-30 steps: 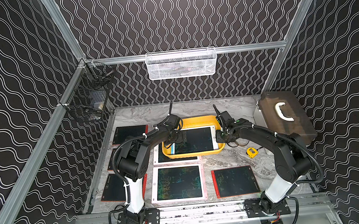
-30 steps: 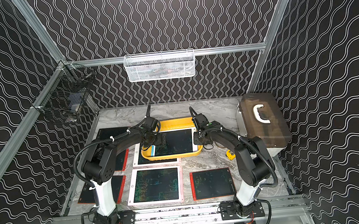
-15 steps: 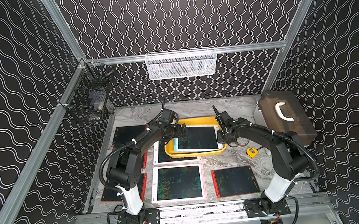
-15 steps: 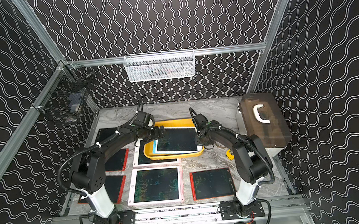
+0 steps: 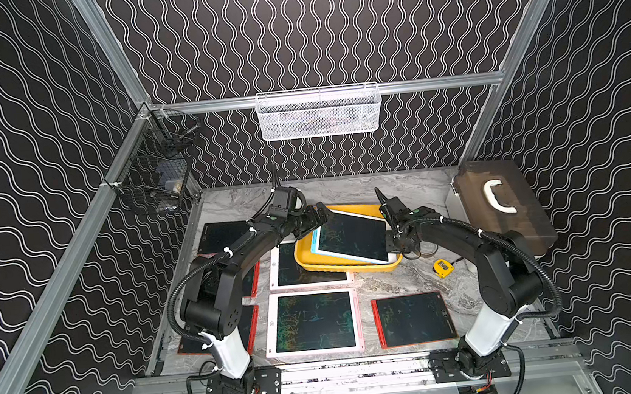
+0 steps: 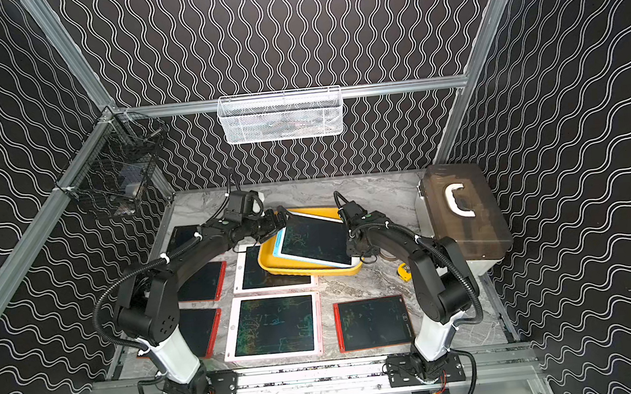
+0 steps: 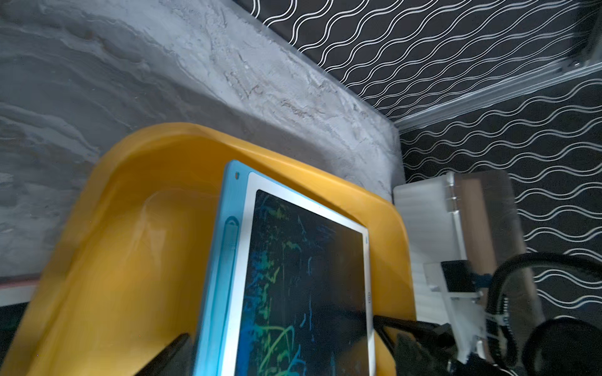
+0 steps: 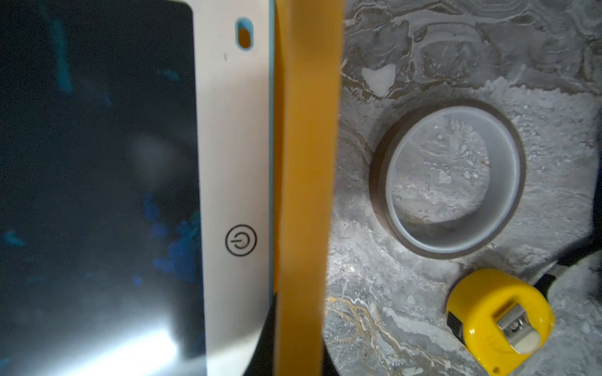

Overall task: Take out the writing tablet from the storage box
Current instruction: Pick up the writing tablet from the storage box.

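A grey marbled tabletop (image 5: 393, 283) sits inside black walls (image 5: 309, 29) lined with white waves. Nearest the arm bases lie a pink-framed tablet (image 5: 313, 321) with a dark scribbled screen and, to its right, a red-framed tablet (image 5: 413, 319). Farther in, a small yellow tape measure (image 5: 443, 267) lies near a roll of brown tape (image 8: 446, 182). Just left of them stands the shallow yellow plastic storage box (image 5: 346, 269) with rounded corners. The blue-and-white framed writing tablet (image 5: 351, 238) lies tilted inside it, its right edge low by the rim. The right pincer (image 5: 398, 243) is pressed together at that edge; whether it pinches the frame I cannot tell. The left pincer (image 5: 319, 215) hangs spread wide at the tablet's far left corner. Beyond, a grey case with a brown translucent lid (image 5: 504, 207) stands at the right, and a white wire mesh basket (image 5: 317, 113) hangs on the back wall.
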Robot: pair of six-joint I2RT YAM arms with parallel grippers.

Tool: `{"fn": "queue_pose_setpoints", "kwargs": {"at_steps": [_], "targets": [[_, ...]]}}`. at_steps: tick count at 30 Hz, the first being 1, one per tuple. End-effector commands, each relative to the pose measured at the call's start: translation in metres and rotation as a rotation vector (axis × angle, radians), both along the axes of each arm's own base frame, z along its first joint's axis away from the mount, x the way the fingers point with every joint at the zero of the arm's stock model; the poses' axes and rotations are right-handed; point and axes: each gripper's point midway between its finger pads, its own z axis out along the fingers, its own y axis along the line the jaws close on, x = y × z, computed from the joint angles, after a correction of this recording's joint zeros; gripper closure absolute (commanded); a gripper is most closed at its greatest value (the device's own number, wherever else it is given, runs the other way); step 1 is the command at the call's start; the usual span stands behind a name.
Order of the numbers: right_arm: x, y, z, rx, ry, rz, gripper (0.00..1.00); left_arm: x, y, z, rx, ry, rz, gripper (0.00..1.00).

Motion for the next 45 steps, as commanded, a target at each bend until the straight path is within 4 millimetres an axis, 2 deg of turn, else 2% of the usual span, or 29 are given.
{"fn": "queue_pose_setpoints", "kwargs": {"at_steps": [1, 10, 17, 22, 25, 32, 45], "targets": [[0.026, 0.043, 0.015, 0.185, -0.11, 0.072, 1.0, -0.03, -0.04, 0.043, -0.285, 0.028, -0.208, 0.01], [0.026, 0.042, 0.013, 0.18, -0.106, 0.062, 1.0, -0.027, -0.034, 0.05, -0.388, 0.027, -0.176, 0.01], [0.026, 0.039, 0.015, 0.171, -0.116, 0.051, 1.0, -0.03, -0.024, 0.055, -0.3, 0.008, -0.176, 0.01], [0.026, 0.036, 0.02, 0.166, -0.132, 0.032, 1.0, -0.038, -0.011, 0.056, -0.154, -0.015, -0.185, 0.07], [0.026, 0.034, 0.022, 0.167, -0.14, 0.021, 1.0, -0.044, -0.004, 0.056, -0.085, -0.024, -0.193, 0.17], [0.025, 0.032, 0.025, 0.168, -0.149, 0.004, 1.0, -0.054, -0.001, 0.043, -0.071, 0.006, -0.197, 0.54], [0.027, 0.031, 0.027, 0.169, -0.16, -0.007, 1.0, -0.054, -0.008, 0.045, -0.116, 0.015, -0.227, 0.91]]}}
